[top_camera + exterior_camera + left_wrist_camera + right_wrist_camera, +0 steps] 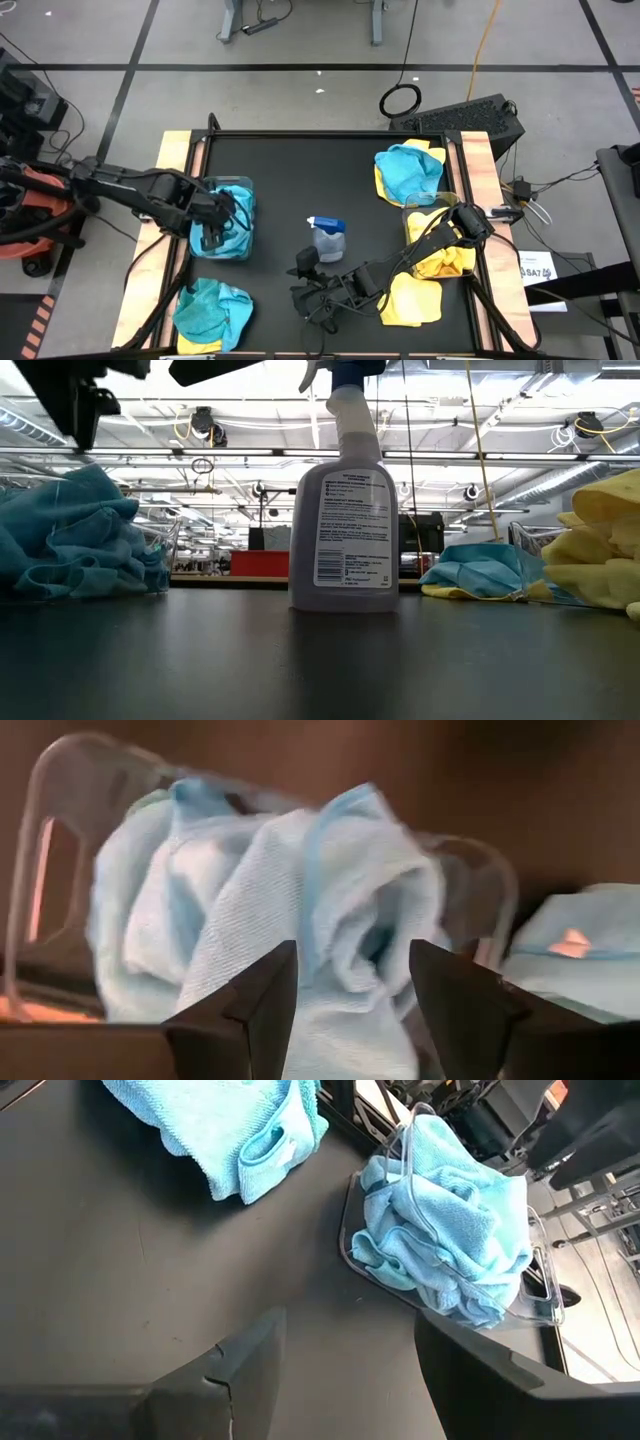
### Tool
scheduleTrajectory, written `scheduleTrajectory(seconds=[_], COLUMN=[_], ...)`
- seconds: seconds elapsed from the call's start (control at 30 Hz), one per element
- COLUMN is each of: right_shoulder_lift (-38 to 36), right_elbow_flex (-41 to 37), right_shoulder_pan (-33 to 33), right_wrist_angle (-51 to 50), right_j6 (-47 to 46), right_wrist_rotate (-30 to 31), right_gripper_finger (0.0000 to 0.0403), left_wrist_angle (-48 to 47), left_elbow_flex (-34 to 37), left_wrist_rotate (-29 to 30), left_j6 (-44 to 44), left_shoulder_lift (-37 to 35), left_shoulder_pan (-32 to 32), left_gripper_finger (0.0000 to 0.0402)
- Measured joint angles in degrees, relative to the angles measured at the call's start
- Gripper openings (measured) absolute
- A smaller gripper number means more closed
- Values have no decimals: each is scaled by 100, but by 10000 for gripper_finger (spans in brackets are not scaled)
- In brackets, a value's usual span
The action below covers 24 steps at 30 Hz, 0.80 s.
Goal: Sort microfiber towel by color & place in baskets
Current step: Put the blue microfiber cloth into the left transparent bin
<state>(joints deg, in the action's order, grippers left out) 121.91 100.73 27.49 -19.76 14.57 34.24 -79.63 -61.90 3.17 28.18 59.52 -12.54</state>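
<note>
**Trainee:** Where are you in the sort?

**Operator:** I have the left gripper (215,225) over the left basket (247,186), which is heaped with teal towels (235,215). In the left wrist view the fingers (250,1010) stand apart around a fold of cloth, not pinching it, so I read that claw as released. The drop looks done to me.

**Trainee:** And the right arm?

**Operator:** The right gripper (325,290) waits raised near the front edge, just in front of the spray bottle (327,240), jaws apart and empty. The yellow towels (440,262) fill the right basket (412,215), with one more yellow towel (410,300) in front of it.

**Trainee:** What makes this step go well?

**Operator:** I'd lift the left arm straight up so no loop of cloth snags a finger. Then there's a loose teal towel (210,310) at the front left, and a teal one on yellow (410,172) at the back right.
</note>
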Motion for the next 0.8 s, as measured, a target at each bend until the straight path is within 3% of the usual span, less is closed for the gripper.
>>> scheduleTrajectory(seconds=[0.3, 0.53, 0.8], right_shoulder_lift=[0, 0, 0], right_elbow_flex=[0, -2, -2], right_shoulder_pan=[0, 0, 35], right_wrist_angle=[-56, -101, -185], right_j6=[7, 20, -58], right_wrist_rotate=[-1, 0, 0], right_gripper_finger=[215, 215, 215], left_wrist_angle=[1243, 1906, 2257], left_elbow_flex=[-69, -69, -69], left_wrist_rotate=[-907, -956, -956], left_j6=[155, 747, 1247], left_shoulder_lift=[76, 561, 1615], left_shoulder_pan=[-829, -1813, -2659], left_gripper_finger=[201, 201, 201])
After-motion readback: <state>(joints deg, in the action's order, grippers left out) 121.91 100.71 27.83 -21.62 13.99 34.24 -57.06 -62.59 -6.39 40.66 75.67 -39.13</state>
